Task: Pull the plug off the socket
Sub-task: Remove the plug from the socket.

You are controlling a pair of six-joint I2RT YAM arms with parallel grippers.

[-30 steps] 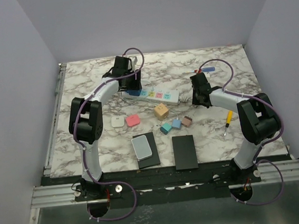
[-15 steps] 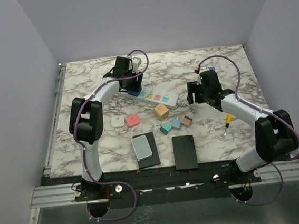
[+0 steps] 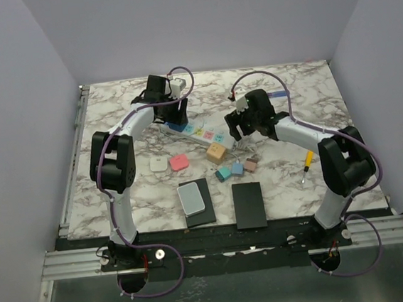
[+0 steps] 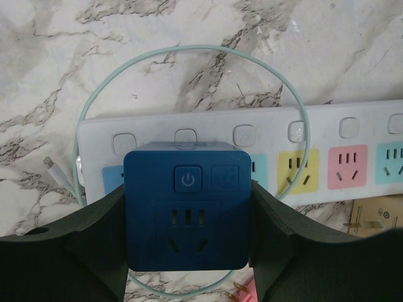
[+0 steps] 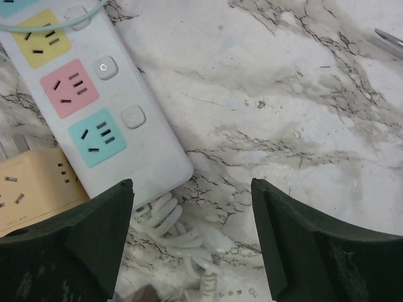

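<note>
The blue plug [image 4: 186,204] is clamped in the left claw [image 4: 188,217], not visibly freed from the socket [image 4: 327,135], while the right claw [image 5: 192,192] is held apart, empty, nearby.

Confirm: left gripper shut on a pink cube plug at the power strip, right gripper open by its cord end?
Wrong colour: the cube plug in the left gripper is dark blue, not pink; the left wrist view shows it. The rest stands.
</note>
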